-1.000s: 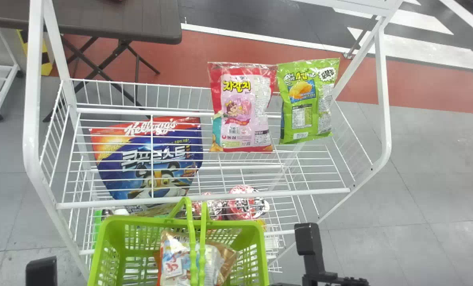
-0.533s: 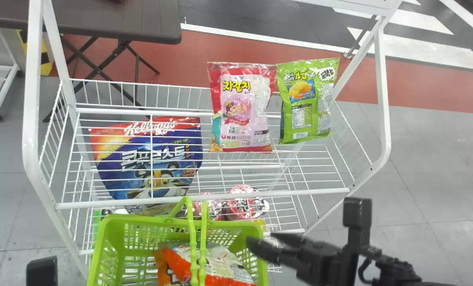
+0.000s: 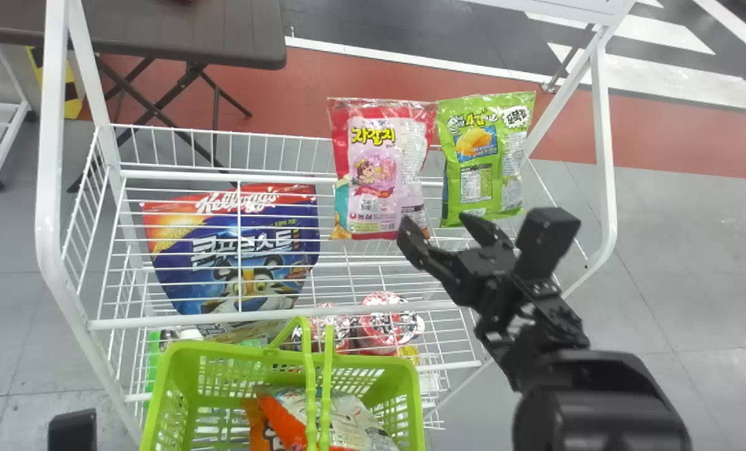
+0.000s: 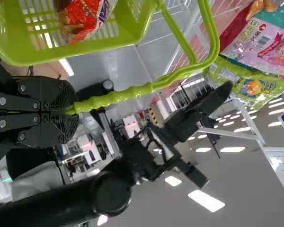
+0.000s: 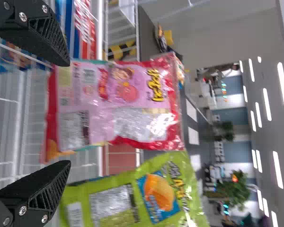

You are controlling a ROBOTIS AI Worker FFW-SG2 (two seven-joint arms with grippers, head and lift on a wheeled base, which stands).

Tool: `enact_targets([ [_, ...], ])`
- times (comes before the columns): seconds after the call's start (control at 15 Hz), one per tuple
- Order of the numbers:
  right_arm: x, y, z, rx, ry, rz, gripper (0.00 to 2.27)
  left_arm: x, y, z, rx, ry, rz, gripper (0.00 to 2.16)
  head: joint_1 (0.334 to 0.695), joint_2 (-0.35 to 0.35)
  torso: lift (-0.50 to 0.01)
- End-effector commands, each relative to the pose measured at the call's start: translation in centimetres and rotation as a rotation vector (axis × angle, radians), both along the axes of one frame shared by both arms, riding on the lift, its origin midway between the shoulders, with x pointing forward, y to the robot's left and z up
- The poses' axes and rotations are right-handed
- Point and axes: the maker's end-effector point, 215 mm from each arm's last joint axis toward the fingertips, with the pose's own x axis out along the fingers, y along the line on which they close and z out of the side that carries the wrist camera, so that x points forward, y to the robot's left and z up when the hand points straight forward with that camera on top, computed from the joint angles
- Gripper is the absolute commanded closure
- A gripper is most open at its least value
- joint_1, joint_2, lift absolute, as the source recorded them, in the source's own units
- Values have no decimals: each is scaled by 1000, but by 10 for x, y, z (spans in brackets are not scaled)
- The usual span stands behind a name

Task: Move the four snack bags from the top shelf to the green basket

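Right gripper (image 3: 435, 219), empty and spread wide, at the near side of pink bag (image 3: 379, 169) and slightly right of its middle. Pink bag upright at the far side of top shelf (image 3: 222, 317), long axis running up and down. Green bag (image 3: 482, 163) just beside it on the right, also upright. In the right wrist view, pink bag beyond the parted fingers (image 5: 38, 35), its side edges roughly within their spread and its foot toward them; contact not discernible. Green bag partly behind the right-hand finger.

Probable step: approach to pink bag, the better centred of the two. Calls for travel to the far side and a little left, with one finger passing along each side edge before closure. Chief risk: right-hand finger catching green bag in the narrow space between bags, or pushing pink bag against the far rail.

Left gripper (image 4: 72, 112) closed on handle (image 4: 113, 98) of green basket (image 3: 247, 352), at the near side, below and in front of top shelf. Right arm clearly nearer to both shelf bags. Inside green basket, snack bags (image 3: 354, 423), apparently two; task judged about half complete.
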Motion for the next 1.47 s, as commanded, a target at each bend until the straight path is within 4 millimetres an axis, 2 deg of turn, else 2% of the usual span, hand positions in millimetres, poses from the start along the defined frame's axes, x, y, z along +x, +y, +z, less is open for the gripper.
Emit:
enact_targets([
  [0.0,36,14,8,-56,-33,7,90,-1,0,-2,2,3,-8,1366,695,-350,0],
  [0.13,61,16,-1,-76,3,0,90,-1,1,-3,2,4,-10,1362,695,-350,0],
  [0.27,79,13,-23,-65,93,-7,90,2,3,-4,-1,7,-9,1362,695,-350,0],
  [0.33,82,11,-32,-62,121,-5,167,3,5,-4,0,4,-6,1362,695,-350,0],
  [0.4,81,15,-42,-51,151,30,731,4,6,-5,-1,7,-3,1362,695,-350,0],
  [0.47,76,19,-50,-42,178,47,1838,6,7,-5,-1,5,-2,1362,695,-350,0],
  [0.53,72,23,-53,-25,185,68,2111,7,7,-5,-1,4,-1,1362,695,-350,0],
  [0.8,70,26,-44,-30,164,87,2189,8,7,-5,6,4,-3,1362,695,-350,0],
  [1.07,53,22,-32,-20,145,102,2189,5,7,-6,10,18,-12,1362,695,-350,0],
  [1.27,19,13,-10,-15,113,103,2189,6,7,-5,10,16,-12,1366,695,-350,0],
  [1.4,-17,-1,15,15,92,97,2189,5,6,-4,7,14,-13,1366,695,-350,0],
])
